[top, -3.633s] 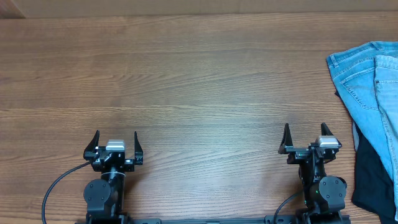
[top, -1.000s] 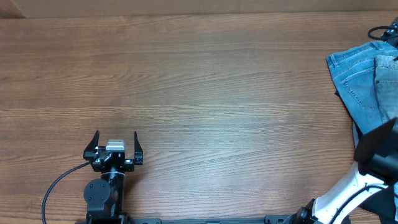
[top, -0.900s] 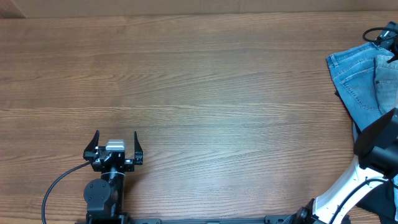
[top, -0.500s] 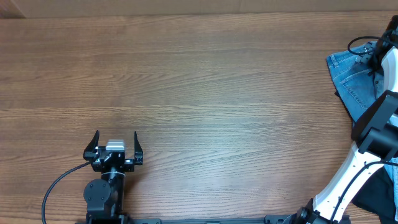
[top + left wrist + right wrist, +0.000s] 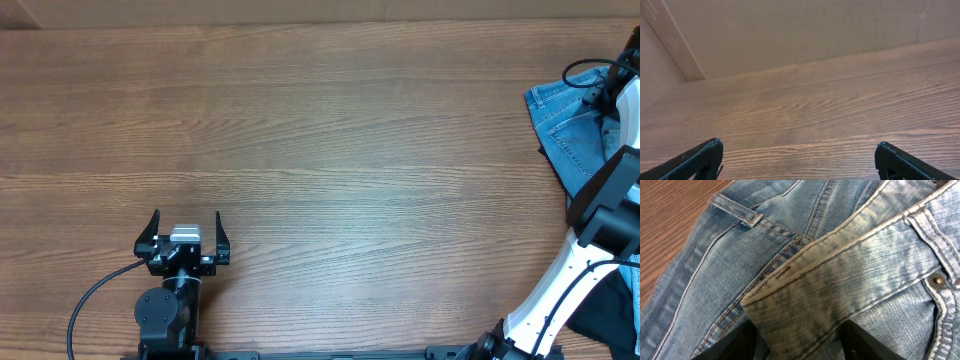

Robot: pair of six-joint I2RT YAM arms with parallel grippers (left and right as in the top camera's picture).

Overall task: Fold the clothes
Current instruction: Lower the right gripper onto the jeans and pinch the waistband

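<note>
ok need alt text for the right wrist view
Close-up of pale denim shorts, a thick stitched waistband edge between the right gripper's two dark fingers, lying on medium-blue jeans. Wooden table shows at upper left.

The table (image 5: 330, 150) carries a pile of denim at its far right edge. In that pile the shorts (image 5: 860, 285) lie on top of the jeans (image 5: 740, 270), their waistband edge crossing over the jeans' waistband. The right gripper (image 5: 795, 340) sits at the shorts' waistband fold, one finger on either side of it. The left gripper (image 5: 186, 232) rests near the table's front edge, well left of the pile.
</note>
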